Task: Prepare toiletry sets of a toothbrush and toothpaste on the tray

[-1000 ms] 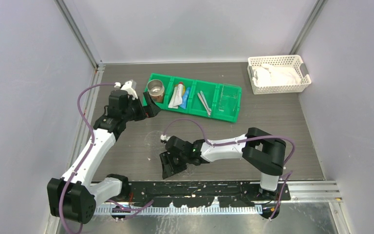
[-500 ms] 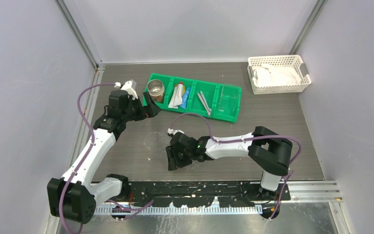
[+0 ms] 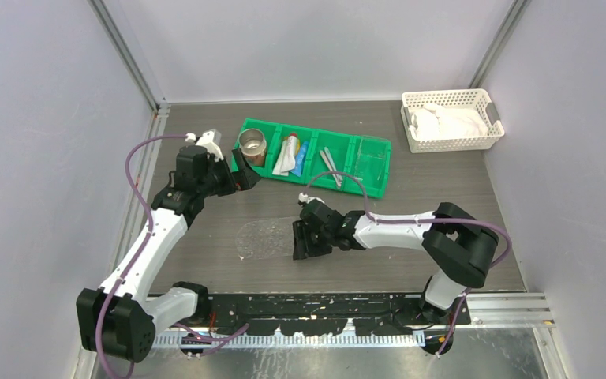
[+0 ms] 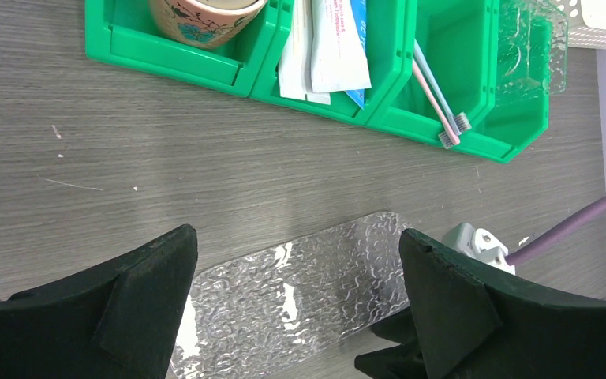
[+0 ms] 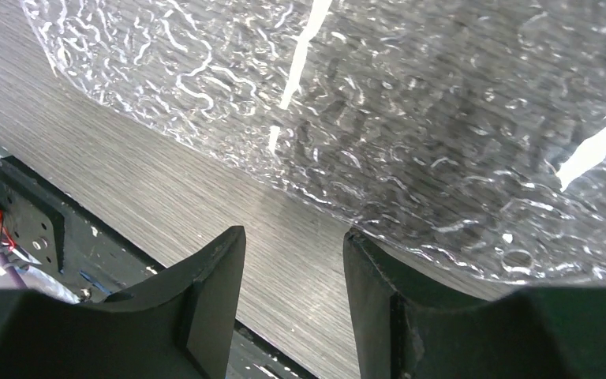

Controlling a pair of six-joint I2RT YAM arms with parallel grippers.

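While both arms reached over the grey table (image 3: 458,197), the green bin (image 4: 181,63) sat just ahead of the left gripper (image 3: 245,170), whose jaws gaped wide and empty. The clear crinkled tray (image 4: 300,300) lay flat just past the right gripper (image 5: 293,235), whose jaws stood partly spread with only tabletop between them. In the bin beyond the left gripper lay toothpaste tubes (image 4: 327,47) and, one compartment rightward, two toothbrushes (image 4: 438,103).
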